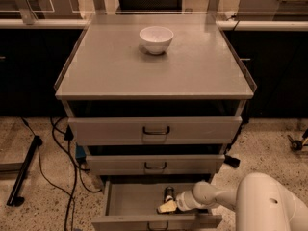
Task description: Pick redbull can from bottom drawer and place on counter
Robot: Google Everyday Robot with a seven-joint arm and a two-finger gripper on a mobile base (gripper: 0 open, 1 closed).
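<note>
The gripper (167, 207) sat inside the bottom drawer (130, 201), near its front; whether open or closed was unclear. The redbull can (168, 192) sat mid-drawer.

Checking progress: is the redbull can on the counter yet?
No, the redbull can is in the bottom drawer beside the gripper; the counter holds only a bowl.

Smooth pale gripper (168, 207) rests in the matt grey metal bottom drawer (134, 201), just beside the dark redbull can (168, 193); counter (154, 78) matt, bowl (156, 38) glossy white.
</note>
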